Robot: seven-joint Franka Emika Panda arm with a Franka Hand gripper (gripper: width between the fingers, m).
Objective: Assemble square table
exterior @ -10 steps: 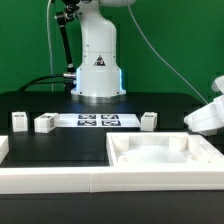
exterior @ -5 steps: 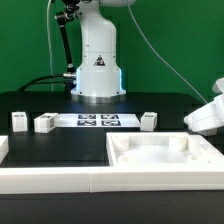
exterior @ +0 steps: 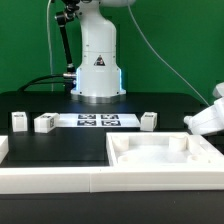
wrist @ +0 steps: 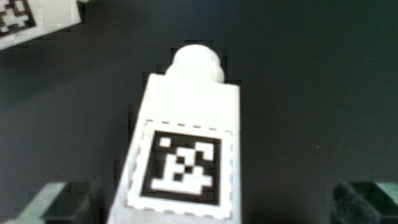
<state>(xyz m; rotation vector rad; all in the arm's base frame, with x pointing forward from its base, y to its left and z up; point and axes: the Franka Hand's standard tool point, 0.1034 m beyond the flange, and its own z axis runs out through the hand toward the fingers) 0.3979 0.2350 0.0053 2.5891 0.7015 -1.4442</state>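
Note:
The white square table top (exterior: pixel 160 152) lies tray-side up at the front of the black table. Three white tagged legs lie behind it: two on the exterior view's left (exterior: pixel 18 121) (exterior: pixel 45 123) and one near the middle (exterior: pixel 148 120). My gripper (exterior: pixel 203 120) is low at the exterior view's right edge. In the wrist view a fourth leg (wrist: pixel 187 130) lies on the black surface with its tag facing up, between my open gripper's (wrist: pixel 210 205) dark fingers (wrist: pixel 54 205). The left finger is close to the leg, the right one well clear of it.
The marker board (exterior: pixel 97 121) lies behind the table top, in front of the robot base (exterior: pixel 98 70). A long white rail (exterior: pixel 60 180) runs along the front edge. Another tagged white piece (wrist: pixel 27 20) shows at a corner of the wrist view.
My gripper has shifted slightly lower and toward the exterior view's right edge. The table top and the three other legs have not moved.

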